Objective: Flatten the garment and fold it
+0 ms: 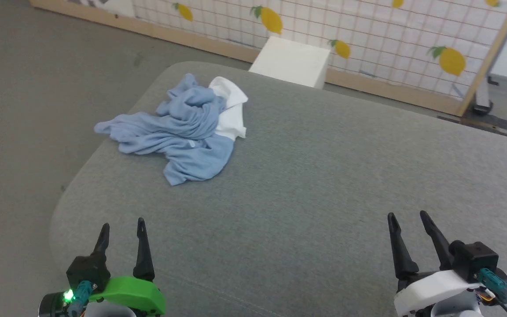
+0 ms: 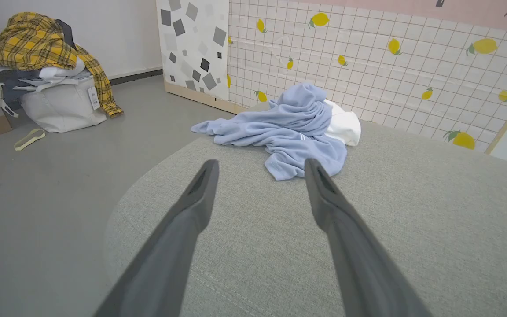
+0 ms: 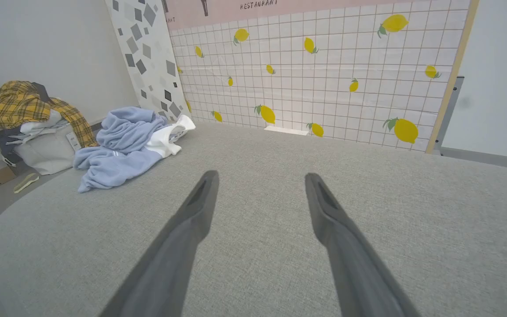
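The shirt [image 1: 183, 136] is light blue, soft knit, and lies crumpled in one heap w/ many folds; nothing of it is flat; a white part sits at the right side of the heap, and I cannot tell which part of the shirt it is; there is a small white mark on the blue, too small to read. The heap is on the table [image 1: 306, 185], near the far left rounded corner, and one blue end reaches toward the left edge.

The table top is grey woven fabric, a bit padded, w/ a stitched seam near the front; the floor [image 1: 24, 110] is smooth grey.

Count: 1 shirt; 2 grippers, each w/ 2 long dark pointed fingers, so 4 fingers; 1 white box [image 1: 291, 59] behind the table; 1 tiled wall panel [image 1: 390, 39] w/ yellow lemons; 1 pile of clothes [image 2: 38, 48] on the floor, yellow checked cloth on top.

The left gripper [image 1: 122, 223] has its fingers spread apart and grasps nothing; same for the right gripper [image 1: 407, 215]; both are at the near side of the table, well apart from the shirt.
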### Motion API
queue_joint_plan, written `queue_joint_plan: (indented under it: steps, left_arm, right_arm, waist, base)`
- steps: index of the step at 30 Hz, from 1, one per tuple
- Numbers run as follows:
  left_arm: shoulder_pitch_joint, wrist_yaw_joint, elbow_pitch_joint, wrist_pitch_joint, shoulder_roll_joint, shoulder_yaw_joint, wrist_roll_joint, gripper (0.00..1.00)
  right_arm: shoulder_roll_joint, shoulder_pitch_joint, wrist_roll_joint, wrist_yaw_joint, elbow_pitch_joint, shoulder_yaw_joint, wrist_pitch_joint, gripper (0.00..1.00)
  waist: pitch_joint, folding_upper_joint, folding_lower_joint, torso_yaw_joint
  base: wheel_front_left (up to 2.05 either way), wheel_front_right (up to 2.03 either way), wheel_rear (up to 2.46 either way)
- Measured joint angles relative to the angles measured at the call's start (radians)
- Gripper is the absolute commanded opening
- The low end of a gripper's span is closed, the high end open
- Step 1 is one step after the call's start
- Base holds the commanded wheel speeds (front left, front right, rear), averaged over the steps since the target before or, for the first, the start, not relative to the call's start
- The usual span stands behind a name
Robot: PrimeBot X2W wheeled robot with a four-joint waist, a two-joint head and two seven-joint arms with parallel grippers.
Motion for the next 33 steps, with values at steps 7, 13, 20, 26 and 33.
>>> queue_joint_plan:
  steps: [7, 13, 20, 26, 33]
  left_arm:
    - [0.005, 0.009, 0.006, -0.015, 0.004, 0.0, -0.01, 1.0]
    - [0.017, 0.01, 0.012, -0.025, 0.005, -0.001, -0.021, 1.0]
    - [0.022, 0.018, 0.012, -0.025, 0.007, -0.003, -0.04, 1.0]
    - [0.016, 0.016, 0.01, -0.026, 0.007, -0.003, -0.056, 1.0]
    - [-0.171, -0.04, 0.046, -0.025, 0.039, -0.001, -0.086, 1.0]
  right_arm:
    - [0.0, 0.0, 0.017, 0.0, 0.021, 0.007, -0.011, 1.0]
    - [0.0, 0.0, 0.027, 0.0, 0.035, 0.01, -0.024, 1.0]
    - [0.0, 0.0, 0.031, 0.0, 0.04, 0.013, -0.027, 1.0]
    - [0.0, 0.0, 0.03, 0.0, 0.042, 0.016, -0.027, 1.0]
    - [0.0, -0.004, 0.0, 0.0, 0.025, 0.015, -0.016, 1.0]
  waist:
    - [0.001, 0.0, 0.0, 0.083]
    - [0.0, 0.0, 0.0, 0.138]
    - [0.0, 0.0, 0.0, 0.152]
    - [0.008, 0.0, 0.0, 0.143]
    - [0.04, 0.0, 0.0, 0.135]
  base:
    - [0.0, 0.0, 0.0]
    - [0.0, 0.0, 0.0]
    - [0.0, 0.0, 0.0]
    - [0.0, 0.0, 0.0]
    - [0.0, 0.0, 0.0]
